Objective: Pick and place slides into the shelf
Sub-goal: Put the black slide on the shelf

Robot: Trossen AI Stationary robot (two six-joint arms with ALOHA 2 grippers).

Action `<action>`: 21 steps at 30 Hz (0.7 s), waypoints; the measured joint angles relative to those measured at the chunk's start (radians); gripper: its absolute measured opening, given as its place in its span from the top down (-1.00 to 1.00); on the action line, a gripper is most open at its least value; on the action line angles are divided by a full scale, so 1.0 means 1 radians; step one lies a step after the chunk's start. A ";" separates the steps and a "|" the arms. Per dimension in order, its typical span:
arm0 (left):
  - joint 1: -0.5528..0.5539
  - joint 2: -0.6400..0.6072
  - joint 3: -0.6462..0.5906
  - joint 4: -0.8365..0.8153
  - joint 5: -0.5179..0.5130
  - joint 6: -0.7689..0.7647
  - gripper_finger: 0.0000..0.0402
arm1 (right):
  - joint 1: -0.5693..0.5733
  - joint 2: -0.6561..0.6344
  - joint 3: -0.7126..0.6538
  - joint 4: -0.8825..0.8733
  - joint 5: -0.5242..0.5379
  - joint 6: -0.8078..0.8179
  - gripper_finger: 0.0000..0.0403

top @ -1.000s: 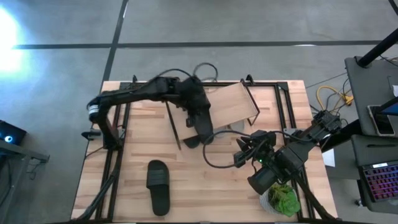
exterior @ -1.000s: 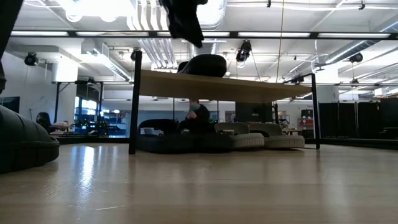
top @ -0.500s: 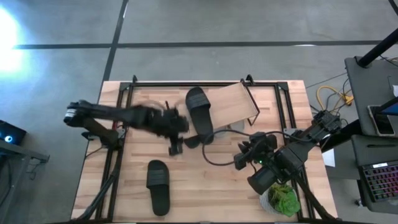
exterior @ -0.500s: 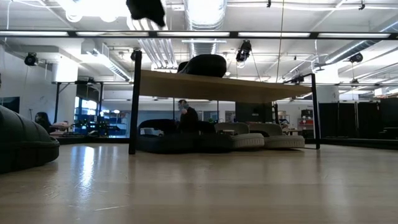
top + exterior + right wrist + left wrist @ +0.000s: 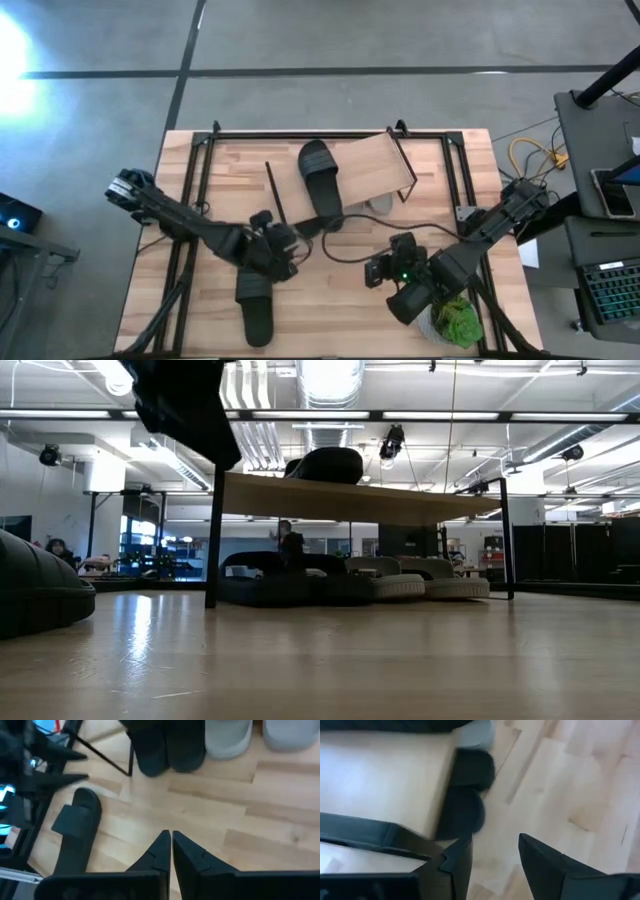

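One black slide [image 5: 320, 180] lies on the left part of the shelf's plank top [image 5: 375, 165], its near end sticking out past the front edge. Under the shelf [image 5: 350, 497] stand black slides [image 5: 165, 745] and grey slides [image 5: 227, 737] in a row. Another black slide [image 5: 256, 310] lies flat on the table near the front edge. My left gripper [image 5: 285, 262] hangs open just above and beside that slide's far end and touches nothing; in its own view the open gripper [image 5: 492, 857] faces the shelf. My right gripper [image 5: 171, 845] is shut and empty over bare table in front of the shelf.
A potted green plant [image 5: 455, 320] stands at the table's near right corner, close in front of my right arm. Black frame rails [image 5: 190, 190] run along the table's left and far sides. Bare wood [image 5: 330, 300] lies between the two grippers.
My left gripper, open throughout, has left the slide on the shelf top and swung down toward the table's near left, ending over the far end of the black slide on the table. My right gripper has sunk a little toward the near edge. The slides have kept still.
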 joint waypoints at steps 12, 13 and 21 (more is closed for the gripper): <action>-0.132 0.065 0.024 -0.072 -0.121 -0.056 0.68 | 0.062 0.001 -0.148 0.193 -0.011 0.132 0.95; -0.143 0.076 0.022 -0.099 -0.112 -0.055 0.71 | 0.065 0.002 -0.161 0.231 -0.017 0.116 0.95; -0.334 0.054 0.043 -0.438 -0.148 -0.130 0.96 | 0.064 0.073 -0.196 0.779 -0.058 -0.434 0.95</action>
